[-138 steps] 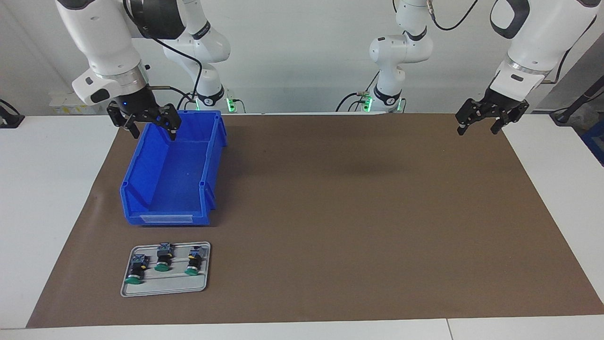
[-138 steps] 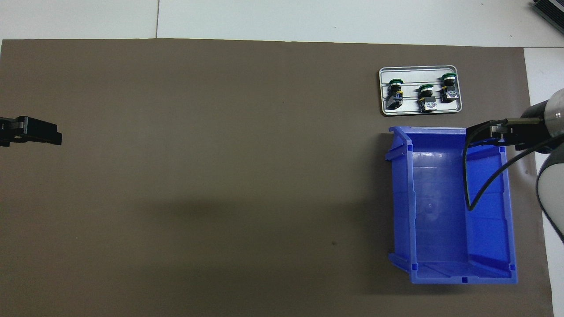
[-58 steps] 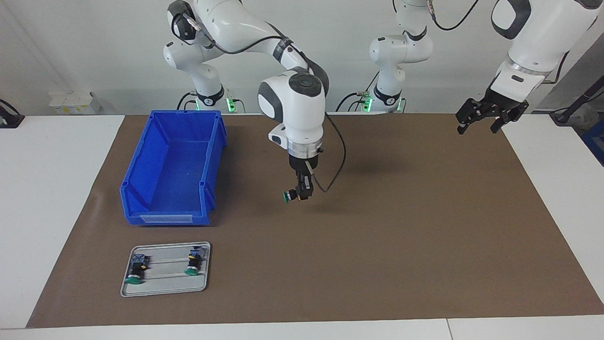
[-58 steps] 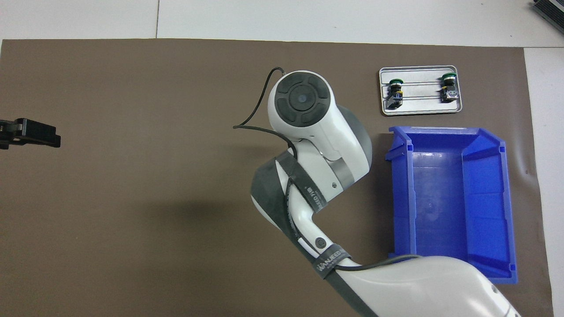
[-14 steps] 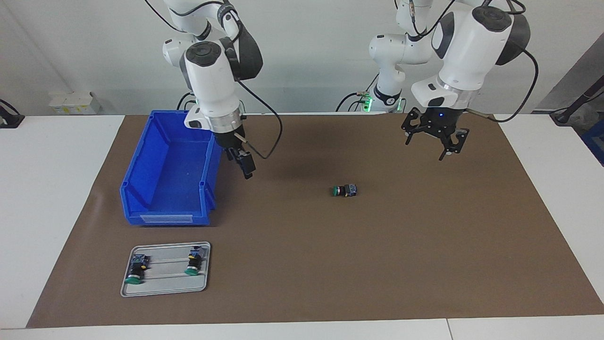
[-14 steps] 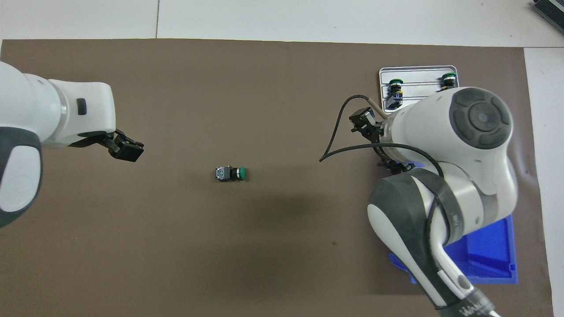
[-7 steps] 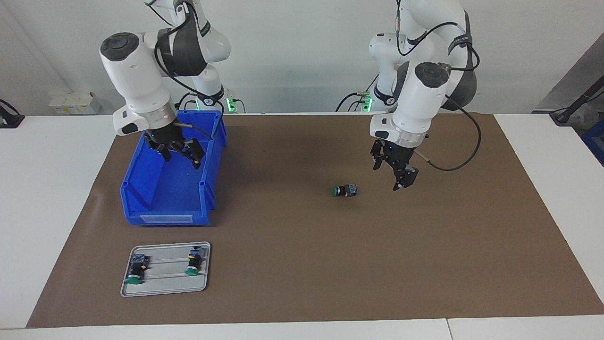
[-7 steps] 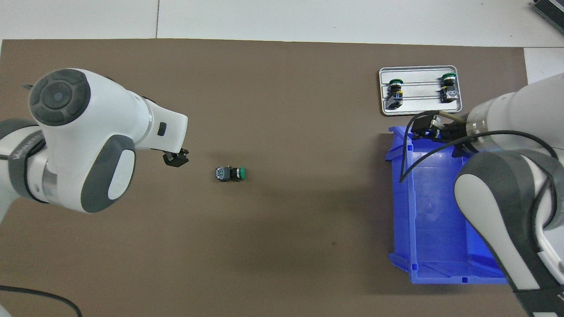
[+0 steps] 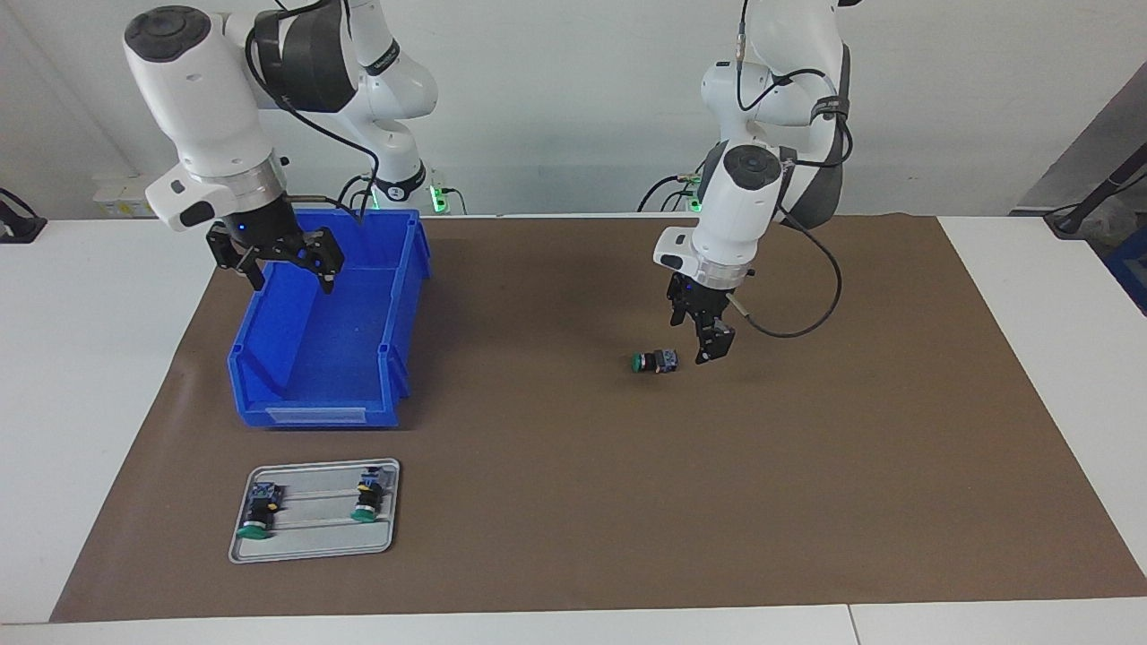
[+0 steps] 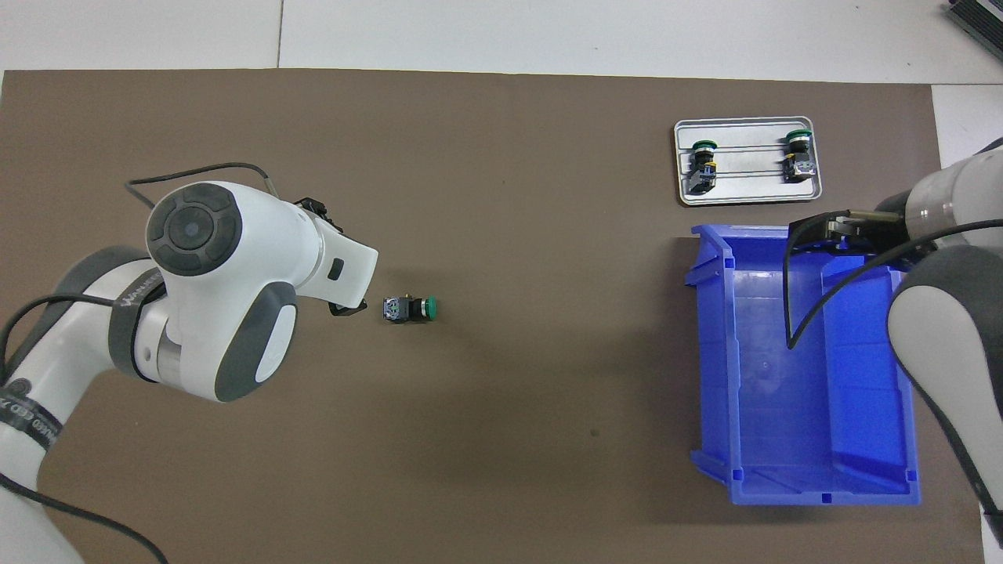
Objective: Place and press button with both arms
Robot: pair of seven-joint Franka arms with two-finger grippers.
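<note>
Button (image 9: 653,361) lies on its side — left gripper (image 9: 702,341) beside it, jaws spread; right gripper (image 9: 278,256) open over the blue bin.

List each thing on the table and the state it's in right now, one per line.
Button: lying on its side on the mat, free.
Blue bin: upright, empty.
Tray: holds two buttons, middle slot empty.
Left gripper: open, low beside the button, not touching.
Right gripper: open, over the blue bin.

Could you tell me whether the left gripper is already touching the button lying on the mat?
Apart. The facing view shows the left gripper beside the button, with a strip of brown mat between them; the overhead view shows that gap too.
</note>
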